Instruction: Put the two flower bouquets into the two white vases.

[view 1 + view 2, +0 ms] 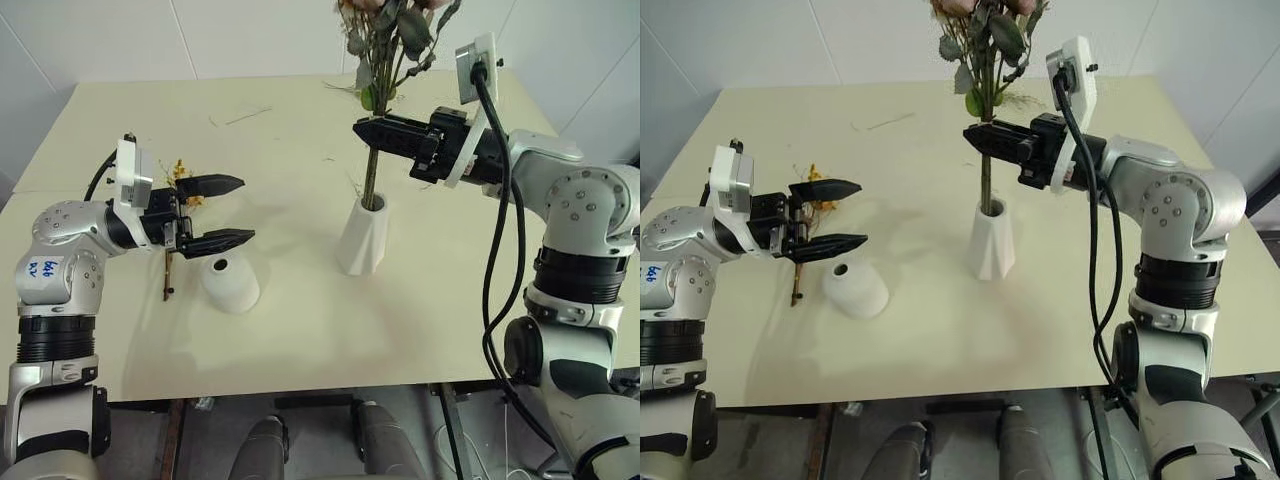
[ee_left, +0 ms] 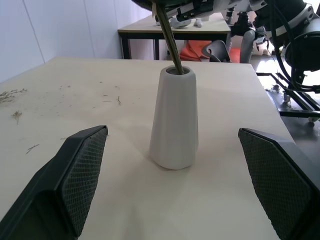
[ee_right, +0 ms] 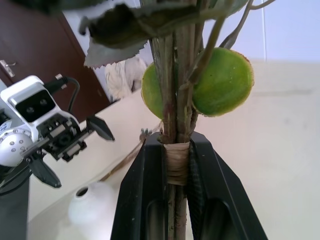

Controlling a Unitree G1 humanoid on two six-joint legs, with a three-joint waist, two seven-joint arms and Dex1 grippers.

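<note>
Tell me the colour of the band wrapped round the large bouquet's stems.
Tan band, best seen in the right wrist view.

Cream table (image 1: 300, 330) bears 2 white vases (image 1: 364, 236) (image 1: 230, 282), yellow bunch (image 1: 172, 250).

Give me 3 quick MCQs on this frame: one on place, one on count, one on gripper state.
1. Where do the big bouquet's stems end?
A. In the tall vase
B. Flat on the table
C. In the squat vase

2. How many white vases stand on the table?
A. One
B. Two
C. Three

3. What state is the left gripper in?
A. Shut on the small bouquet
B. Shut on nothing
C. Open, holding nothing

Answers:
1 A, the stems run down into the tall vase's mouth while the right gripper clamps them above.
2 B, the tall vase and the squat vase.
3 C, its fingers stand apart; the small bouquet lies on the table behind it.
</note>
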